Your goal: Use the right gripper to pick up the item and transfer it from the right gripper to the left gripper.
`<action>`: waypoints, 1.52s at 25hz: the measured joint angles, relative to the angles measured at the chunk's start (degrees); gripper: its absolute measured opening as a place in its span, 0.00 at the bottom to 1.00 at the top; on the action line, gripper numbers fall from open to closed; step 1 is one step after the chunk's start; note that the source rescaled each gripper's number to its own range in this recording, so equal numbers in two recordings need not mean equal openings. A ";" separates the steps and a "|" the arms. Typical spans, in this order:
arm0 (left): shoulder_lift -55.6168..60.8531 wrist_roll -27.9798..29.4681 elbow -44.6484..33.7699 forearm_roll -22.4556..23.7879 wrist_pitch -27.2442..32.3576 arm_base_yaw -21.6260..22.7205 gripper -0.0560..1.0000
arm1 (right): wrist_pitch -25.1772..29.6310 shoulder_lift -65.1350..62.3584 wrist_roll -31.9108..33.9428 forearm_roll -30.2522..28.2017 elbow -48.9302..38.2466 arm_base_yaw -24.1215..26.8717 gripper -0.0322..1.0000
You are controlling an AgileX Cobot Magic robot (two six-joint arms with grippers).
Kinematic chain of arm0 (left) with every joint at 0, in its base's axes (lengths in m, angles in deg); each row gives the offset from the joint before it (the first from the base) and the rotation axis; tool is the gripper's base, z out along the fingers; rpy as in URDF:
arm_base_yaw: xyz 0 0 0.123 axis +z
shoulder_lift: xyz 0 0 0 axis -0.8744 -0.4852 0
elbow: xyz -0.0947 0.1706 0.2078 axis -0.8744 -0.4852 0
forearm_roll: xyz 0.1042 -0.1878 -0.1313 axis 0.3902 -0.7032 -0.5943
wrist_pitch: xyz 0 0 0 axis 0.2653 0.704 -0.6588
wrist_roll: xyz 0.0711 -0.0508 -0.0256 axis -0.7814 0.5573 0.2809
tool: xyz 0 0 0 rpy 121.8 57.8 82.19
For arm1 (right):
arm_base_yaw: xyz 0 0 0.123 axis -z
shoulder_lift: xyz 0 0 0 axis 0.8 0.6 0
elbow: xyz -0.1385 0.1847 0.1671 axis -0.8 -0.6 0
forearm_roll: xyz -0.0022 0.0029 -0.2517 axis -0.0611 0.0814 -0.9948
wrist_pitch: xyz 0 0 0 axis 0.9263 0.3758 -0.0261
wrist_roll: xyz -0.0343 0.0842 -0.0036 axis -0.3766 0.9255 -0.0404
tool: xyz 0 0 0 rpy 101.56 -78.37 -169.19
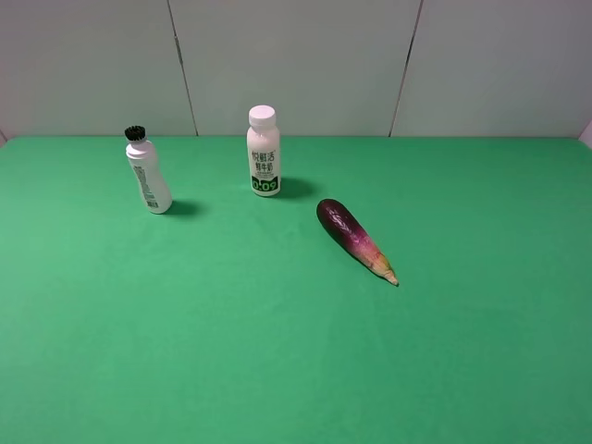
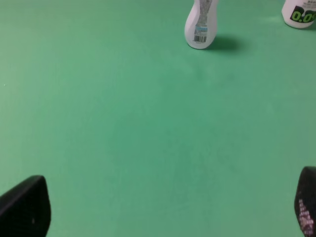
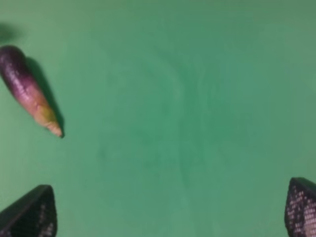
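- The right end effector [image 3: 165, 212] hangs over bare green desk [image 3: 207, 98] with its 2 meshed fingertips spread wide and nothing between them. I judge this to be the ready stance for a pick not yet begun.
- In its wrist view the eggplant [image 3: 27, 89] lies off to one side of the jaws' line, well apart from both fingertips. The arm probably has to shift across and turn to the eggplant's slant before it comes down.
- The left end effector [image 2: 165, 205] is also wide and empty, above an open stretch of desk. That suits a receiver whose turn comes only after the item is lifted.
- The eggplant lies flat on its side a little right of the desk's middle. Its dark purple end points toward the far edge and its tan tip toward the near right corner.
- A grip across the thicker purple-to-pink part looks soundest to me, since it leaves 1 end free for the handover.
- 2 white bottles stand upright toward the far edge. The black-capped bottle [image 1: 148, 176] is nearer the far left corner, and the white-capped bottle [image 1: 264, 153] is about midway along that edge.
- The white-capped bottle is near the eggplant's purple end but not touching it. It has no part in the task, and I think it could be nudged during the approach.
- Neither arm shows in the high view.
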 joint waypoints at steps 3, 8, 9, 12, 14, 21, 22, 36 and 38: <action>0.00 0.00 0.00 0.00 0.00 0.00 0.98 | -0.05 8.30 -2.04 1.23 3.02 0.00 1.00; 0.00 0.05 0.00 0.00 0.00 0.00 0.98 | -2.36 19.25 -7.79 3.65 6.85 -2.77 1.00; 0.00 0.05 0.00 0.00 0.00 0.00 0.98 | -3.14 21.31 -8.34 3.83 7.48 -4.10 1.00; 0.00 0.05 0.00 0.00 0.00 0.00 0.98 | -5.07 27.25 -9.65 3.83 9.02 -8.40 1.00; 0.00 0.05 0.00 0.00 0.00 0.00 0.98 | -6.57 31.04 -10.13 3.77 9.89 -11.67 1.00; 0.00 0.05 0.00 0.00 0.00 0.00 0.98 | -12.69 44.04 -12.96 3.60 11.68 -22.08 1.00; 0.00 0.05 0.00 0.00 0.00 0.00 0.98 | -13.52 45.89 -13.25 3.44 11.68 -23.13 1.00; 0.00 0.00 0.00 0.00 0.00 0.00 0.98 | -29.04 68.06 -13.83 3.09 11.85 -27.13 1.00; 0.00 0.00 0.00 0.00 0.00 0.00 0.98 | -31.12 71.04 -14.78 3.81 11.96 -27.13 1.00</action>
